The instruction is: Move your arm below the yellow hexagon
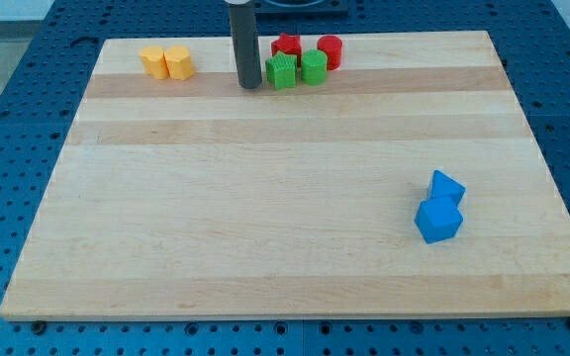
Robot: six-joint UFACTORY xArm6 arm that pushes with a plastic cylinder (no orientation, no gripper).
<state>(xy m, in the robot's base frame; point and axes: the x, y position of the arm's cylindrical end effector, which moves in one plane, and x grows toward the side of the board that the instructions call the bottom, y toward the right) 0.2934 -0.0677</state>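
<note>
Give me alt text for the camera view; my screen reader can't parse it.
My tip rests near the board's top edge, just left of two green blocks and two red blocks, well right of the yellow hexagon and its yellow neighbour. Two blue blocks sit lower right on the wooden board.

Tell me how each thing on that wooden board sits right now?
My tip: down on the board, just left of the green blocks.
Yellow blocks: side by side, touching.
Green blocks: side by side.
Red blocks: behind the green ones.
Blue blocks: touching, alone.
</note>
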